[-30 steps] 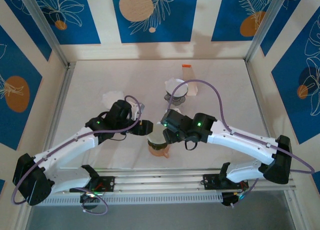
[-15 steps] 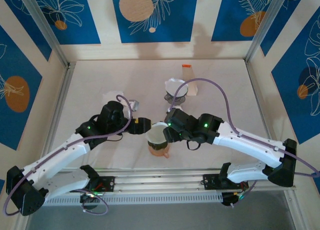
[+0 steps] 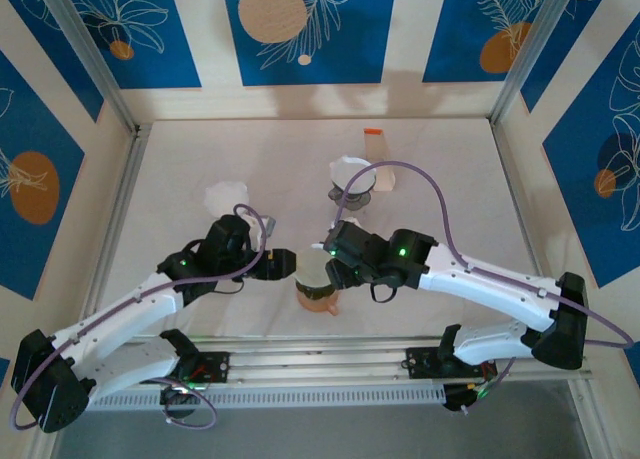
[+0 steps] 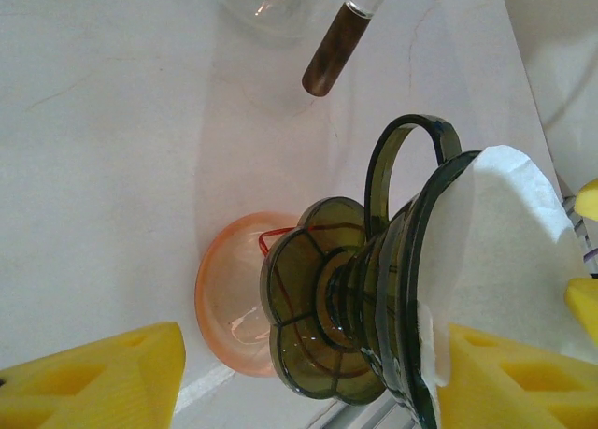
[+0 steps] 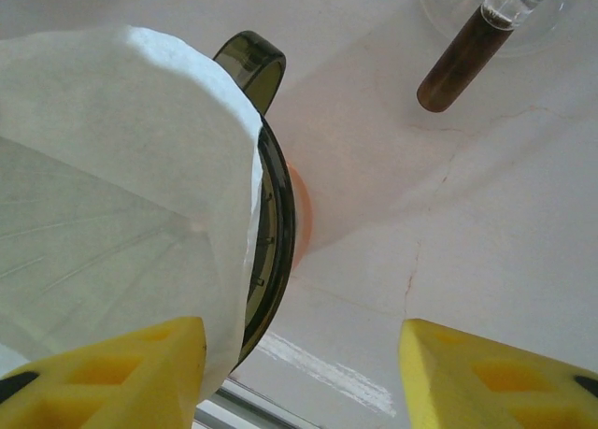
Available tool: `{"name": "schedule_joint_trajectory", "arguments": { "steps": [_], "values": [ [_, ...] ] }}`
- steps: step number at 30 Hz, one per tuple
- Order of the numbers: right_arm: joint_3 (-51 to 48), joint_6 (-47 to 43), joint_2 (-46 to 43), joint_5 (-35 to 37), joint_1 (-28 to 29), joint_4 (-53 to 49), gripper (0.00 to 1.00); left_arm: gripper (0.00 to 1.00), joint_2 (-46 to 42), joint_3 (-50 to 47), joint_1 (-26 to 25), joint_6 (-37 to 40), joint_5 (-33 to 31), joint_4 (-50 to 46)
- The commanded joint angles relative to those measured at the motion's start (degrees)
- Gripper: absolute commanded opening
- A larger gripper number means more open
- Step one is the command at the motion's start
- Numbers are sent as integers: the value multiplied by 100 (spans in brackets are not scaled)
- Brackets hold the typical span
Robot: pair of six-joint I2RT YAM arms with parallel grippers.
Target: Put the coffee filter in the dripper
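Looking down from above, the left gripper [image 3: 285, 264] and right gripper [image 3: 333, 267] face each other across the dripper [image 4: 374, 289], one on each side and both very close in. That's the bit that matters for whatever comes next.

The coffee filter [image 5: 112, 167] is already sitting inside the dripper, cone pointing down along the dripper's own upright axis. The dripper stands on an orange mug [image 4: 224, 298] near the front of the table [image 4: 93, 121]. On one side the paper edge pokes up above the dark green rim, so I'd guess it's in but not pressed fully flat.

Right gripper: jaws apart, not clamped on anything. From its wrist camera, one yellow finger sits right at the paper's edge (touching, as far as I can tell) while the other hangs over bare table, well off the dripper. So the filter lies off to one side of it, not between the fingers.

Left gripper: jaws apart too. The dripper sits between its fingers, one finger up against the rim and paper, the other clear of the base.

The right arm looks marginally nearer the paper. A glass server with a brown handle [image 4: 332, 50] sits further back.
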Motion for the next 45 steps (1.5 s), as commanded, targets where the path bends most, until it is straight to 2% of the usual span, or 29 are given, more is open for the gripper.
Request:
{"name": "schedule_joint_trajectory", "arguments": {
  "steps": [1, 9, 24, 29, 36, 45],
  "values": [
    [41, 51, 9, -11, 47, -2, 61, 70, -139, -44, 58, -117, -59, 55],
    [603, -316, 239, -106, -43, 18, 64, 72, -106, -50, 63, -117, -108, 52],
    [6, 57, 250, -163, 173, 153, 63, 71, -63, -111, 61, -153, -81, 160],
    [201, 6, 126, 62, 179, 141, 64, 72, -114, -69, 59, -162, -106, 152],
    [217, 137, -513, 685, 170, 157, 66, 73, -53, -42, 58, -165, -99, 186],
    [60, 330, -809, 831, 94, 77, 66, 85, -198, 156, 72, -162, -154, 110]
  ]
}}
